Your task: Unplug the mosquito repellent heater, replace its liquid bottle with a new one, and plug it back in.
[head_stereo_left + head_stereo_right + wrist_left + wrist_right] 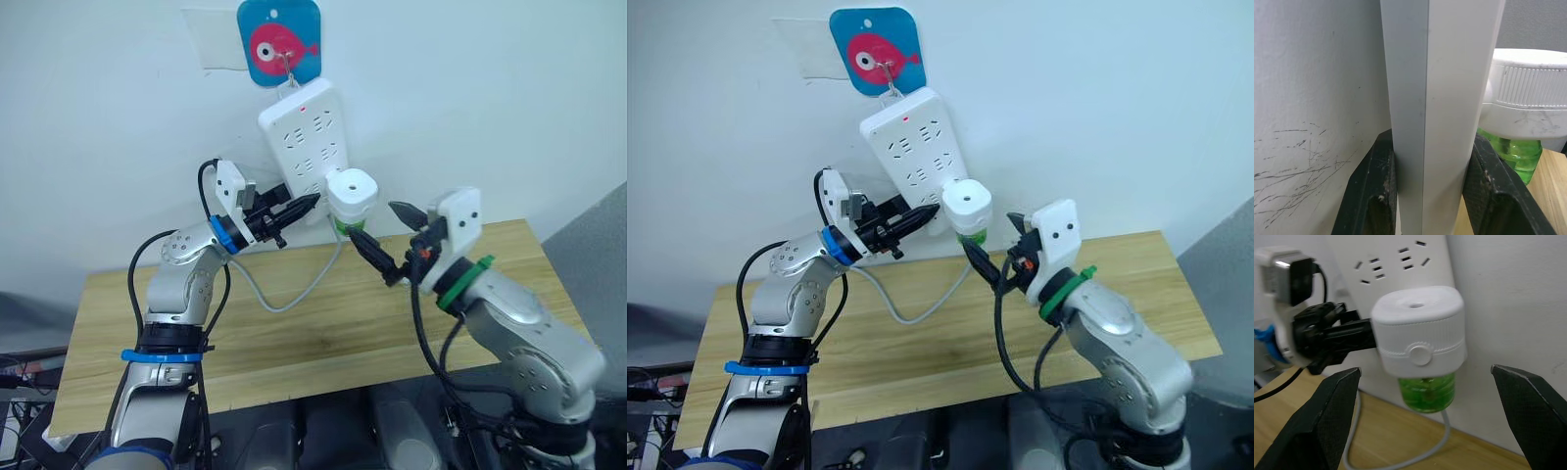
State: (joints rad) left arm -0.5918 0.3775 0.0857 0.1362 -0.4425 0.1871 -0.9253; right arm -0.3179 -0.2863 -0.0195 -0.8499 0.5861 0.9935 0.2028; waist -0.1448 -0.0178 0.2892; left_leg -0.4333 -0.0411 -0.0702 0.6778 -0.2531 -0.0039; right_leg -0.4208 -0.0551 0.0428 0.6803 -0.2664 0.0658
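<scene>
The mosquito repellent heater, a small white rounded unit with a vent hole on its face and a green liquid bottle screwed in beneath it, sits plugged into the lower end of a white power strip that hangs on the wall from a hook on a blue fish plaque, above a wooden counter. The left claw is closed on the lower edge of the power strip just beside the heater; in the left wrist view its two black fingers press against either face of the strip, apparently to steady it. The right claw stands wide open and holds nothing, with the heater between its spread fingertips but touching neither, as the right wrist view shows. The strip's grey cable trails down onto the counter. By this evidence the task is at its closing step: the heater is plugged back in, the new bottle is in place, and only letting go of the strip remains. No other bottle can be made out.
</scene>
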